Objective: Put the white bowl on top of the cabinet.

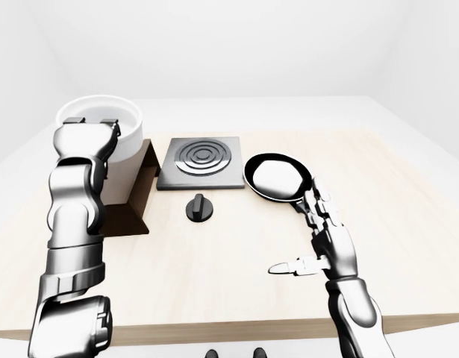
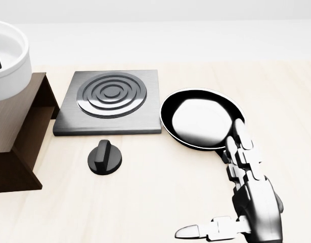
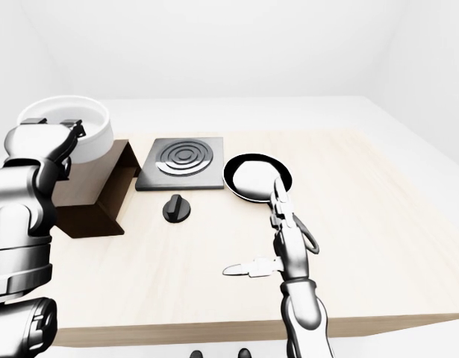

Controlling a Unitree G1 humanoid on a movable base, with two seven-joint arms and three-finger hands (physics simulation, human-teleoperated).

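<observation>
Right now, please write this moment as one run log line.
left robot hand: grips white bowl rim | bowl: at cabinet top | right robot hand: open, empty

I see the white bowl [image 3: 65,128] up at the left, over the brown cabinet [image 3: 95,195]. My left hand [image 3: 46,142] grips its near rim. The square burner plate [image 3: 180,162] lies in the middle, with a black knob [image 3: 176,208] below it. The black pan [image 3: 257,178] sits just right (shiny inside). My right hand [image 3: 278,242] hangs open, fingers spread, below the pan.
</observation>
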